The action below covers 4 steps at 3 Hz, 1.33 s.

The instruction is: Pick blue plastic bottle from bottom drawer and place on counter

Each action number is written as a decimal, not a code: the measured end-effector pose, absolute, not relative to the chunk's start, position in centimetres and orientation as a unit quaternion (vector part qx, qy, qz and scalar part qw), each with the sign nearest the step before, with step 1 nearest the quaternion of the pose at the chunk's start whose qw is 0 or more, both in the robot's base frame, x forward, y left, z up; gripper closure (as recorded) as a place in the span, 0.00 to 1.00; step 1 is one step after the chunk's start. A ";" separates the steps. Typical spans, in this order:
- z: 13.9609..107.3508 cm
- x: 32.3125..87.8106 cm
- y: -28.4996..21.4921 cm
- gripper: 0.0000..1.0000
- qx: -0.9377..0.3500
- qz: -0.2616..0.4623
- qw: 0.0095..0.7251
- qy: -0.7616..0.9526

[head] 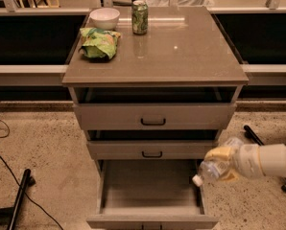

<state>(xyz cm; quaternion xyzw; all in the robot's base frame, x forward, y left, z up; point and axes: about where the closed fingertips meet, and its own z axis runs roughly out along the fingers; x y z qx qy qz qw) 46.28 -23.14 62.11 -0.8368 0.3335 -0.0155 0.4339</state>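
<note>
My gripper (224,165) reaches in from the right and is shut on the blue plastic bottle (211,170), a small clear bottle whose white cap points down-left. It holds the bottle above the right edge of the open bottom drawer (151,190), level with the middle drawer's front. The drawer's inside shows nothing else. The glossy grey-brown counter (181,51) is well above the gripper.
On the counter's back left stand a white bowl (104,18), a green soda can (139,17) and a green crumpled bag (100,42). The two upper drawers (152,116) are pulled out a little. Black cables and a stand leg (18,195) lie on the floor at left.
</note>
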 end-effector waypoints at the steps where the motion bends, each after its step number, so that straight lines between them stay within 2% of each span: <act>1: 72.3 49.4 -21.8 1.00 -0.876 -0.060 0.389 0.279; 2: 81.1 54.1 -21.1 1.00 -0.909 -0.027 0.338 0.241; 3: 84.3 56.2 -21.3 1.00 -0.913 0.004 0.330 0.240; 4: 89.0 59.0 -20.5 1.00 -0.877 0.008 0.397 0.271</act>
